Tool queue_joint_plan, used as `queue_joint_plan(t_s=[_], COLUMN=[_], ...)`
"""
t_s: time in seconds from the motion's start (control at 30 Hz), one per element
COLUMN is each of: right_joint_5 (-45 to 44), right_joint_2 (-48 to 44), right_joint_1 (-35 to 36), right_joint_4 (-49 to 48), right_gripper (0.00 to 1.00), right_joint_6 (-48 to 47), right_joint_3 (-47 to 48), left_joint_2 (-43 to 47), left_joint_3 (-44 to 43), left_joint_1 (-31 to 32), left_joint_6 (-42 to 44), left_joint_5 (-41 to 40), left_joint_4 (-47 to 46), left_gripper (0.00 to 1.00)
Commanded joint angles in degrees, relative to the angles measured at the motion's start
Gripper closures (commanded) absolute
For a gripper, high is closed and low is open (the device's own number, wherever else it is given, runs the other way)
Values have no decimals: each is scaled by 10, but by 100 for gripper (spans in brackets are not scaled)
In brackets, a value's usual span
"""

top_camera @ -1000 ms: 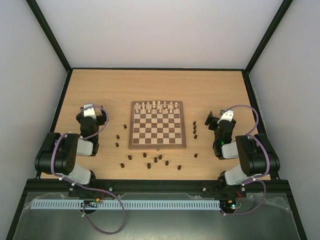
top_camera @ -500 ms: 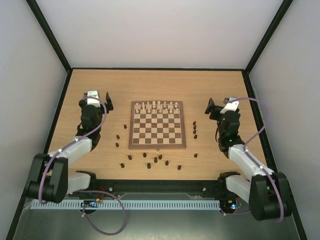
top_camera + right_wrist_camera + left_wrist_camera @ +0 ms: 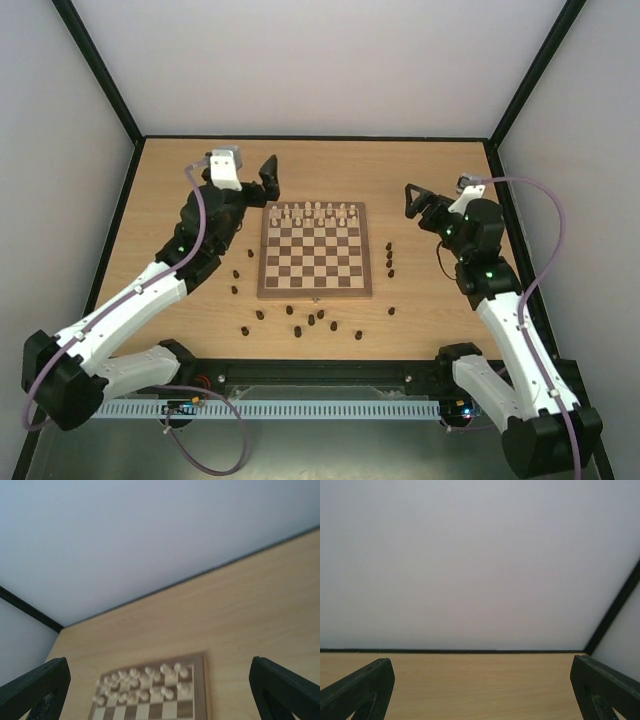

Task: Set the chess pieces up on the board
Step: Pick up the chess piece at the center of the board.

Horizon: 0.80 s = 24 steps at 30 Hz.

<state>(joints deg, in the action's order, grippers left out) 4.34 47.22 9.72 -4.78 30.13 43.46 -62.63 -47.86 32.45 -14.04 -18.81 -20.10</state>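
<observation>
Both your arms have unfolded in the last second: they were tucked low by their bases and now stretch out over the surface (image 3: 400,165). The left tool (image 3: 265,175) has swung up to the far left corner of the board (image 3: 300,292), and the right tool (image 3: 420,205) hangs off the board's far right side. Both are released, fingers spread wide, carrying nothing. Nothing else has shifted, so I judge this the opening reach, with no piece placed yet

The dark pieces (image 3: 311,321) lie scattered on the surface, off the board: a cluster along its near edge, a few by its left edge, a few by its right. The board's near rows stand bare, while the white pieces (image 3: 315,211) fill the far rows. Each tool is well apart from the dark pieces, and the wrist views show more wall than wood. Your right tool is nearest the group by the right edge; you would need to draw it back toward you and down
</observation>
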Motion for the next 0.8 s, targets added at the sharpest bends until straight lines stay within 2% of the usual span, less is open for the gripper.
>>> queue_joint_plan(t_s=[0.0, 0.17, 0.3, 0.37, 0.47, 0.53, 0.77], right_joint_5=[60, 59, 28, -6, -72, -118, -227], right_joint_2=[33, 75, 116, 139, 169, 185, 214], right_joint_1=[0, 2, 20, 41, 76, 99, 122], right_joint_4=[80, 94, 126, 148, 179, 188, 195], right_gripper=[2, 1, 1, 1, 1, 2, 1], right_joint_6=[40, 21, 3, -11, -22, -25, -17], right_joint_3=[8, 22, 47, 62, 84, 88, 67], left_joint_2=[-5, 17, 38, 56, 76, 64, -38], left_joint_3=[-69, -75, -74, -45, 5, 18, 27], left_joint_1=[61, 67, 52, 31, -8, -37, -38], left_joint_6=[-40, -63, -58, -84, -155, -162, -154], left_joint_5=[-48, -33, 36, 62, 54, 90, 86], left_joint_4=[111, 151, 177, 175, 175, 182, 210], left_gripper=[1, 1, 1, 1, 1, 1, 1])
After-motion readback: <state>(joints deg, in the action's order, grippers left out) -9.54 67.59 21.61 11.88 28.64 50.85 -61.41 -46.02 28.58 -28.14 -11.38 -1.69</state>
